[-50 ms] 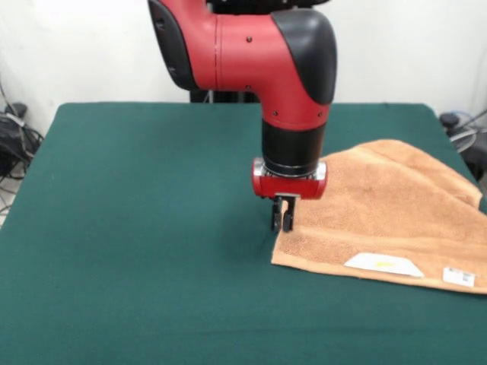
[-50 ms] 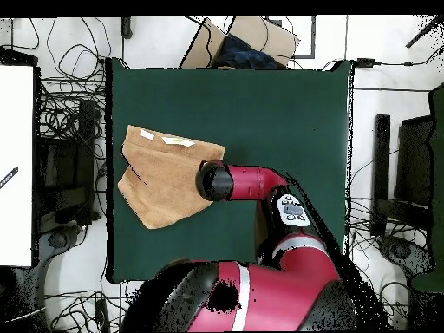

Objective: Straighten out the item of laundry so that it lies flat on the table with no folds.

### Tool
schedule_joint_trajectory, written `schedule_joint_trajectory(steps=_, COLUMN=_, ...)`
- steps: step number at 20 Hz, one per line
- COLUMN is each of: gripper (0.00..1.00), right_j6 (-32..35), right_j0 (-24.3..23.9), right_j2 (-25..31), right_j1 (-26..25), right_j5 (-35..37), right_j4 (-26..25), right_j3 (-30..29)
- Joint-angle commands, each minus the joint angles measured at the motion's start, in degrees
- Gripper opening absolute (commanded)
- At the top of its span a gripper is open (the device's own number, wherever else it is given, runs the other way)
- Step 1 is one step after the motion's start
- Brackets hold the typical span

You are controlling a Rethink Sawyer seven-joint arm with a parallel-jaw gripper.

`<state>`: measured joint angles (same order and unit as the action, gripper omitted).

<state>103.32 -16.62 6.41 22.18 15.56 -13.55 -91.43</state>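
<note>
Here, pincer [image 1: 282,220] w/ tips close together, down at towel [image 1: 396,213] corner; actual grip can't be told. Towel partly folded on green bench [image 1: 137,228], two white tags [image 1: 383,264] near front edge.

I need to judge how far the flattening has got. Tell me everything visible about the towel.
The towel is tan terry cloth with two white tags near its front edge. It lies on the green table, reaching the table's edge, with one part folded over. The gripper stands at its corner, fingers close together.
</note>
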Motion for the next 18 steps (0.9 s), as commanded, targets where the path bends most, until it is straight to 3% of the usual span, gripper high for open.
schedule_joint_trajectory(steps=1, gripper=0.00, right_j6=-1.48, right_j0=-2.34, right_j2=3.16, right_j1=2.83, right_j5=3.94, right_j4=-3.29, right_j3=-0.48)
schedule_joint_trajectory(steps=6, gripper=0.00, right_j6=-12.48, right_j0=-8.11, right_j2=9.76, right_j1=3.71, right_j5=16.39, right_j4=-2.82, right_j3=5.40)
schedule_joint_trajectory(steps=14, gripper=0.00, right_j6=-19.07, right_j0=-12.09, right_j2=15.87, right_j1=3.00, right_j5=24.48, right_j4=-5.08, right_j3=11.97)
schedule_joint_trajectory(steps=18, gripper=0.00, right_j6=-19.45, right_j0=-12.94, right_j2=17.87, right_j1=1.62, right_j5=24.93, right_j4=-5.99, right_j3=13.76)
